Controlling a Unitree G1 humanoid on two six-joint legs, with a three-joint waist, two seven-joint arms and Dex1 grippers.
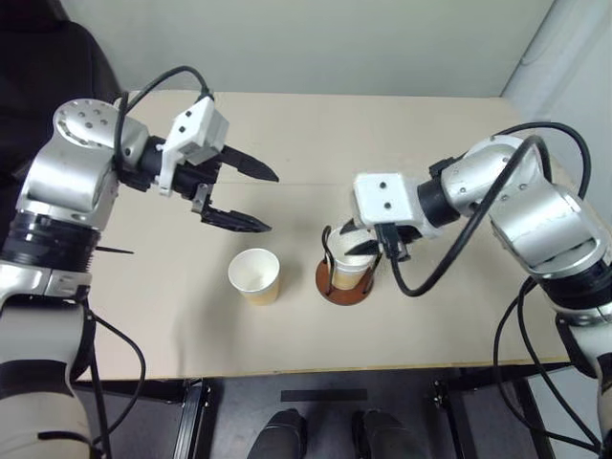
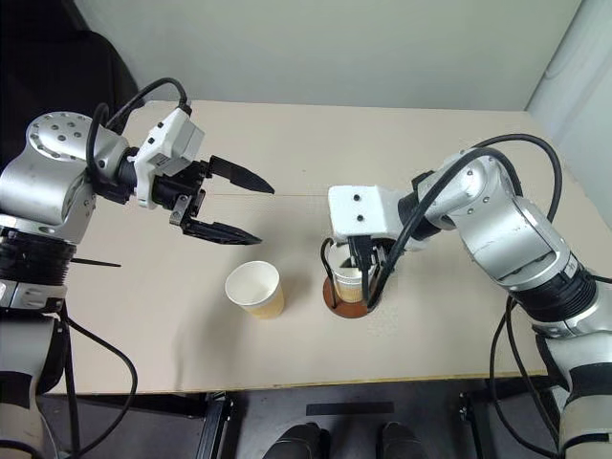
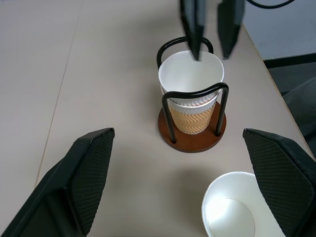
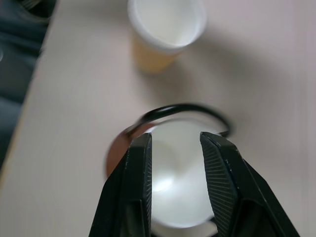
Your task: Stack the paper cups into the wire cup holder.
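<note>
Left wrist view: cups nested in wire cup holder (image 3: 192,131), mid table; right tool (image 3: 211,27) spread partway over rim, gripping nothing. Left tool (image 1: 239,196) wide, empty. Spare cup (image 1: 254,275) beside holder — light, crushable; I'd pinch rim gently.

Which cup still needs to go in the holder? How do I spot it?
Look at the beige table. Near its front edge stands the wire cup holder, already holding cups. The loose paper cup stands alone beside it, nothing around it.
</note>
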